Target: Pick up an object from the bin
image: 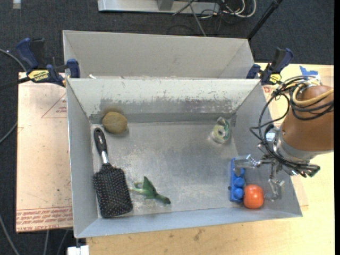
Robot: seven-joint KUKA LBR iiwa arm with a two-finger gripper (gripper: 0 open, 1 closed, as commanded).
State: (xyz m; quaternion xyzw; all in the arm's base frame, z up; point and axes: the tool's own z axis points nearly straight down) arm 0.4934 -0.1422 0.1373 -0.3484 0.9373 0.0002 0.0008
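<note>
The gripper (272,178) hangs low in the lower right corner of the bin (175,158), right beside the sloping right wall. Just to its left lie an orange ball (254,196) and a blue plastic toy (236,182), touching each other. The ball looks like the likeliest pick.

To do this well, I'd say centre over the ball alone, clear of the blue toy and the wall, then come straight down. A round ball will likely roll if it is nudged off-centre.

How far the gripper is open I cannot tell from here; its metal parts blur against the grey wall. Nothing shows as held.

Well apart, a black hairbrush (110,187) and a green toy (151,191) lie at lower left, with a brown lump (115,122) at upper left.
</note>
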